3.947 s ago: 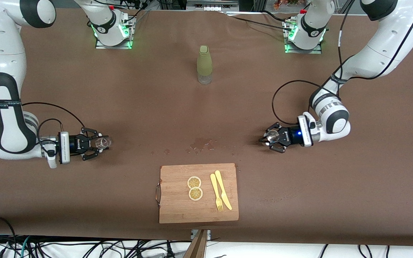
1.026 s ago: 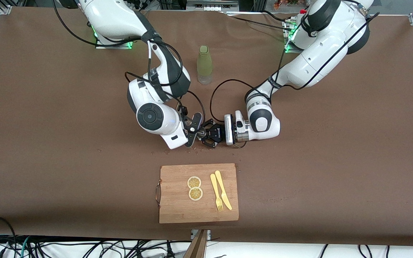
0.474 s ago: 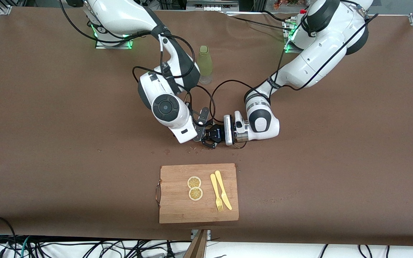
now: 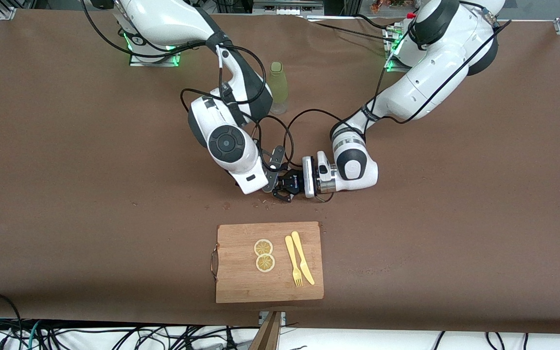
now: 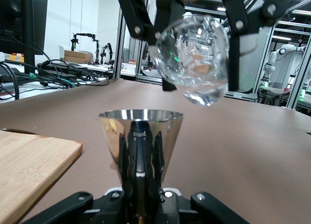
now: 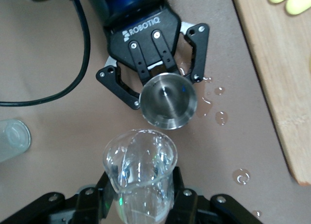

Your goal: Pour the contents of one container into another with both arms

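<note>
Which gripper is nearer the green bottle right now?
Right, narrowly. The right gripper holds a clear glass over the metal cup in the left gripper; both are nearer the camera than the green bottle.

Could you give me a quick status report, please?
Left gripper holds metal cup upright. Right gripper tips clear glass above it. Droplets on table.

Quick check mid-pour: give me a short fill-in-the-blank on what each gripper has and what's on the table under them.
The left gripper is shut on a shiny ____ cup.
The right gripper, above it, tilts a clear ____.
Droplets of ____ lie on the brown table.
The cutting board carries two ____ slices.

Missing words: metal; glass; water; lemon
</note>
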You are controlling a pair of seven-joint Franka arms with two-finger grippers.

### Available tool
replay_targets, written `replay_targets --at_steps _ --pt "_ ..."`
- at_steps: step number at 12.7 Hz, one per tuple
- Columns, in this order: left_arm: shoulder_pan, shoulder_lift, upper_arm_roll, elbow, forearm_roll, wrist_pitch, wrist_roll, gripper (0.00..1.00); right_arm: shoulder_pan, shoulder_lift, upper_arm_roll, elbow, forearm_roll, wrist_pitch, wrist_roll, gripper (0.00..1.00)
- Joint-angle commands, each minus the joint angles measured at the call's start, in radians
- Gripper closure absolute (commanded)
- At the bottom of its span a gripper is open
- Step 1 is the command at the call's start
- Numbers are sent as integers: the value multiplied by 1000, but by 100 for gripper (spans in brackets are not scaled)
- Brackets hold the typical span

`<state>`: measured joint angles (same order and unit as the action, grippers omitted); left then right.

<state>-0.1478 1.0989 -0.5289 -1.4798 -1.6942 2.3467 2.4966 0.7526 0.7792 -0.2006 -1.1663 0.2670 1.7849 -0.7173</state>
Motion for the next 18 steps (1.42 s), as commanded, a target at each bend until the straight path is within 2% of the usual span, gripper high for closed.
replay_targets --at_steps 1,6,8,18 --pt "-13 24 -9 38 -35 13 38 100 13 22 -11 42 -32 -7 39 70" --pt "-15 24 -9 39 -27 13 82 100 13 28 -11 43 -58 -5 39 70" --pt "-15 24 -9 39 -25 13 99 100 25 34 -10 57 -96 -5 55 70" --pt "-16 26 -11 44 -27 14 99 100 42 40 -10 70 -141 -4 73 70"
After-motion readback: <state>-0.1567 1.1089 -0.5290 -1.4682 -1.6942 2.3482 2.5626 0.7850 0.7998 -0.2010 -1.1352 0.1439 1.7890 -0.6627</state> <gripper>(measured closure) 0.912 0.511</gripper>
